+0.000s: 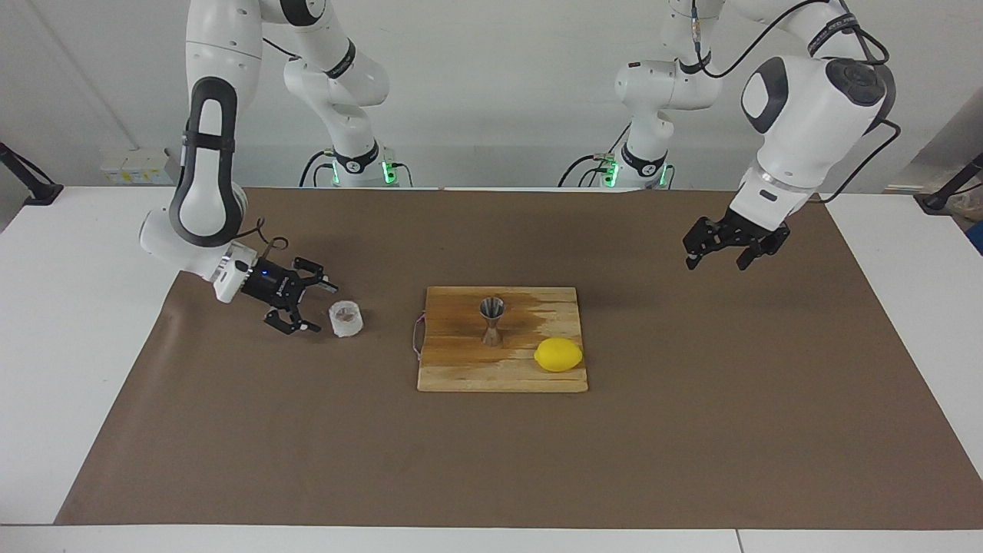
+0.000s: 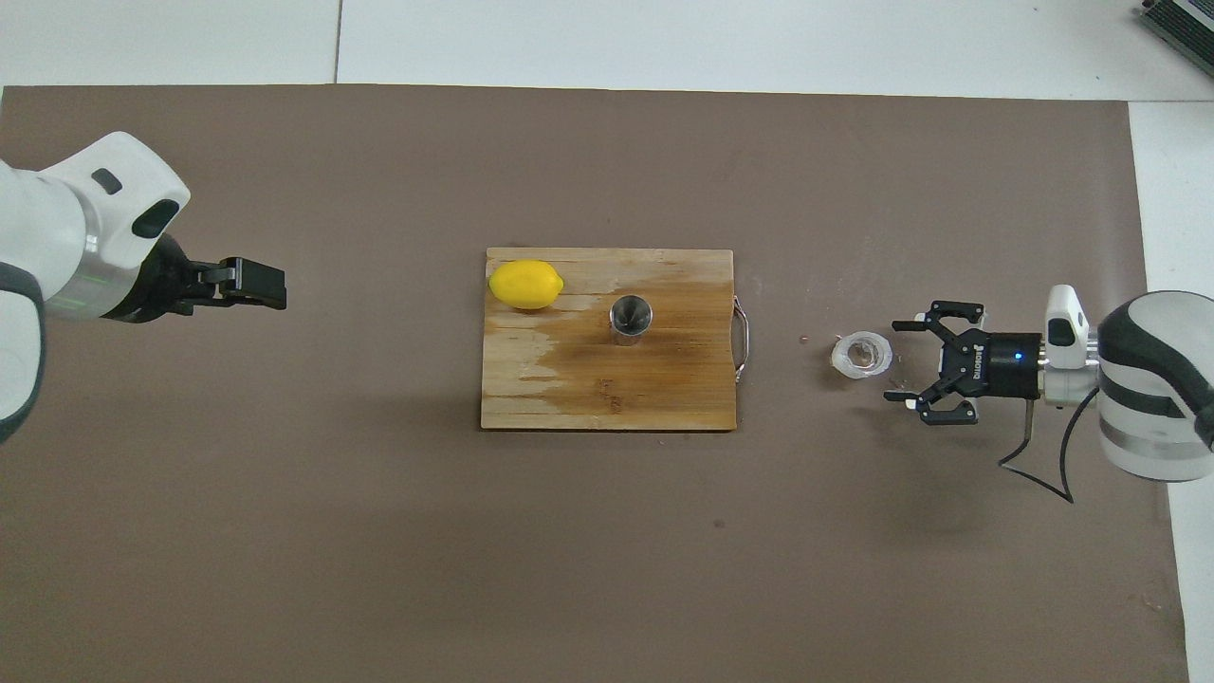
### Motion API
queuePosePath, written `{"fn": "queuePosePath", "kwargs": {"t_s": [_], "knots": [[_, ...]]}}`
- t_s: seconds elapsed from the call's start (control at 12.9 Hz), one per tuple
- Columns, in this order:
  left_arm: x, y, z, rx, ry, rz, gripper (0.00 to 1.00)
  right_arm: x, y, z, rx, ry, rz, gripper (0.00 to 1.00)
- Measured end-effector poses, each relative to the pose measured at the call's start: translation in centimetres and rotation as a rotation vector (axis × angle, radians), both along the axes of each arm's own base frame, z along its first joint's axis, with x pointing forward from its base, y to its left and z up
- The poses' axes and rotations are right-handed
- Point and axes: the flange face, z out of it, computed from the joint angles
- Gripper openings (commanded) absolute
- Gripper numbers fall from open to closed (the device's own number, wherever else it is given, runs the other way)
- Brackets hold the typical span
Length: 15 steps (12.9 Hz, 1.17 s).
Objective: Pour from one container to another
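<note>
Right gripper [image 1: 313, 307] lies low and level near the right arm's end of the tabletop, fingers [image 2: 912, 325] spread. Left gripper [image 1: 726, 257] is moving, raised.

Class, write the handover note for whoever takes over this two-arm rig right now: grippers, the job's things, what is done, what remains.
Right gripper: open, low beside the small whitish translucent plastic cup, not gripping it.
Left gripper: moving in the air over the brown mat.
Cup: upright on the mat, toward the right arm's end.
Shiny steel hourglass jigger: upright on the wooden cutting board, near a yellow lemon.
Done: nothing poured.
Left: grasp cup, carry, pour into jigger.
</note>
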Motion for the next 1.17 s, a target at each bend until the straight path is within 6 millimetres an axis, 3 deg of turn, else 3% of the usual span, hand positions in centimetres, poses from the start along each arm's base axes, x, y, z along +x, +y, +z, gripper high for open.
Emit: {"fn": "queuePosePath", "kwargs": {"t_s": [0.23, 0.47, 0.7, 0.78, 0.86, 1.17], "knots": [[-1.3, 0.7, 3.3, 0.059, 0.002, -0.039, 1.0, 0.6, 1.0, -0.6, 0.0, -0.079, 0.036, 1.0], [-1.6, 0.7, 6.3, 0.064, -0.002, -0.046, 1.0, 1.5, 3.5, -0.5, -0.028, -0.12, 0.057, 1.0], [-1.8, 0.8, 7.4, 0.067, 0.009, -0.047, 1.0, 1.8, 4.9, -0.5, -0.044, -0.126, 0.076, 0.32], [-1.8, 1.0, 7.2, 0.068, 0.021, -0.045, 1.0, 1.8, 4.8, -0.5, -0.045, -0.126, 0.074, 0.19], [-1.8, 1.2, 6.9, 0.07, 0.036, -0.044, 1.0, 1.7, 4.6, -0.5, -0.046, -0.126, 0.071, 0.11], [-1.8, 1.4, 6.4, 0.072, 0.056, -0.044, 1.0, 2.6, 5.1, 0.5, -0.052, -0.108, 0.051, 0.08]]}}
